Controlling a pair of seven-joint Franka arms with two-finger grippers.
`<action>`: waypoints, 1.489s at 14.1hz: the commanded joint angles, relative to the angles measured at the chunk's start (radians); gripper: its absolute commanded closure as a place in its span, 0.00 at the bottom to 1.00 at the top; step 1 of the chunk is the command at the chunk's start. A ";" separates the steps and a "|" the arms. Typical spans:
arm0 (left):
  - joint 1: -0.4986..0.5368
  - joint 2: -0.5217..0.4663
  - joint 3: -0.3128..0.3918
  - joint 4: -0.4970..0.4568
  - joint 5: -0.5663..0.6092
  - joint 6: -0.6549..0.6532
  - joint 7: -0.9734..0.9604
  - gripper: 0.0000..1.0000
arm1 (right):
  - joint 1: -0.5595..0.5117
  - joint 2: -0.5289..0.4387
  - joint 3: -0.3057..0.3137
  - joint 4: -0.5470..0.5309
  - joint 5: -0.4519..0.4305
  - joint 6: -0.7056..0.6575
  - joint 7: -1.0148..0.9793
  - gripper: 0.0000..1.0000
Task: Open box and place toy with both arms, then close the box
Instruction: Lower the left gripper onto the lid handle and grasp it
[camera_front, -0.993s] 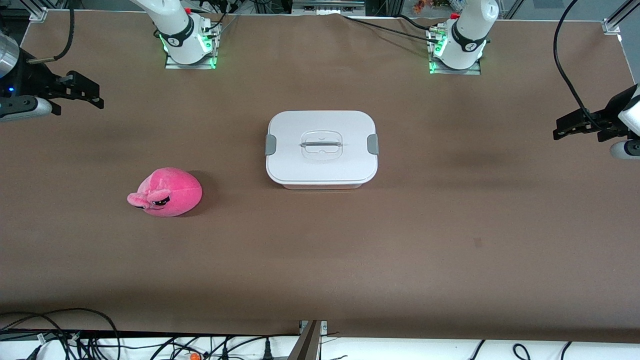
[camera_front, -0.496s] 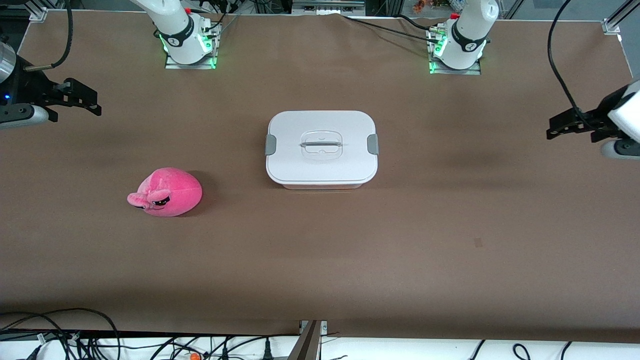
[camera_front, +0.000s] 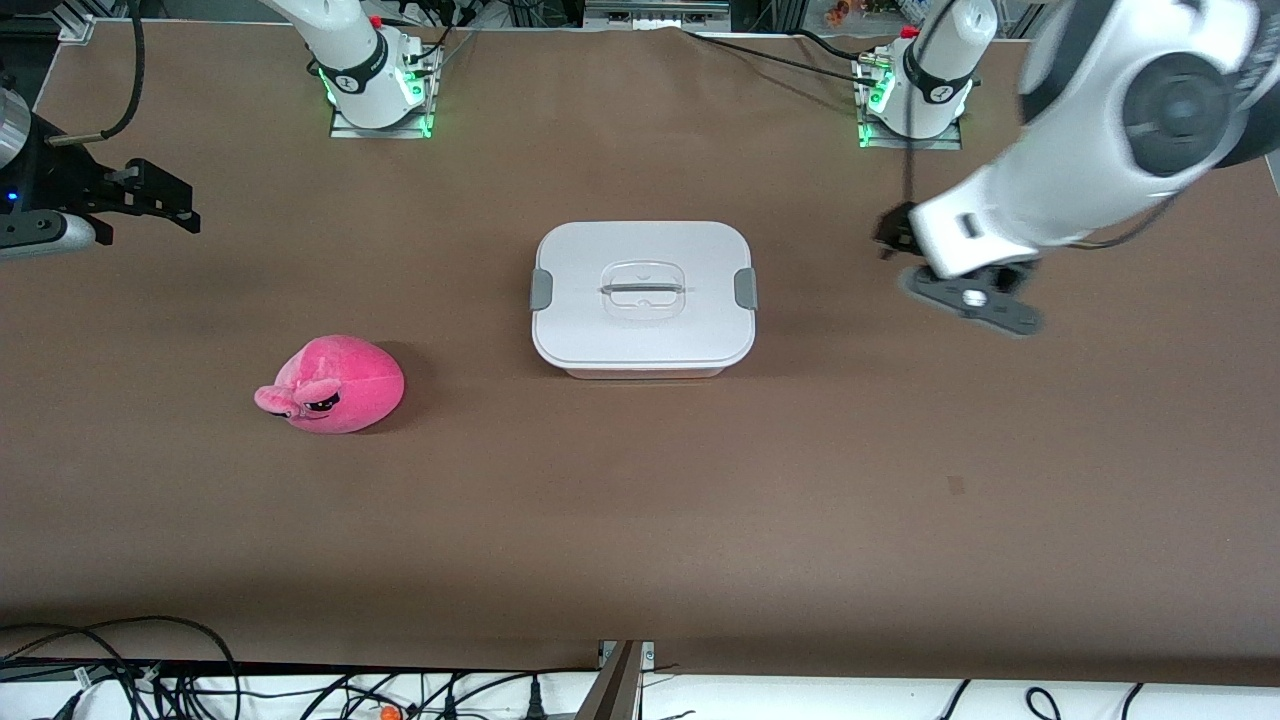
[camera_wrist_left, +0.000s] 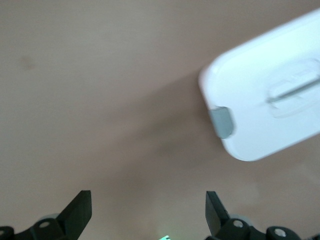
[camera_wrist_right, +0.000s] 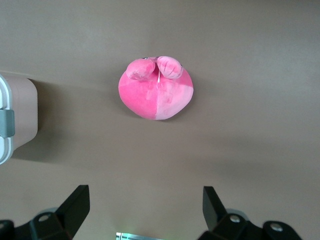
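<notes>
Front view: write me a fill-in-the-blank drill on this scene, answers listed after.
1. The box has its white lid ____.
2. The pink toy lies toward the ____ arm's end of the table.
3. The left claw has its fingers ____.
4. The right claw holds ____.

Answers: on; right; open; nothing

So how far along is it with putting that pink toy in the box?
Barely begun. The box is shut, with both grey clips down, and the toy sits untouched on the table. The left gripper, open, hangs beside the box; the right gripper, open, waits. Opening, loading and closing remain.
</notes>
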 joint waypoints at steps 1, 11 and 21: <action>-0.113 0.099 0.015 0.075 -0.044 0.010 0.016 0.00 | -0.007 0.012 0.004 0.031 -0.012 -0.028 -0.003 0.00; -0.368 0.293 0.006 0.075 -0.015 0.419 0.423 0.00 | -0.007 0.029 0.004 0.033 0.017 0.039 -0.006 0.00; -0.468 0.317 0.006 -0.008 0.110 0.468 0.525 0.00 | -0.003 0.041 0.005 0.033 0.002 0.052 -0.008 0.00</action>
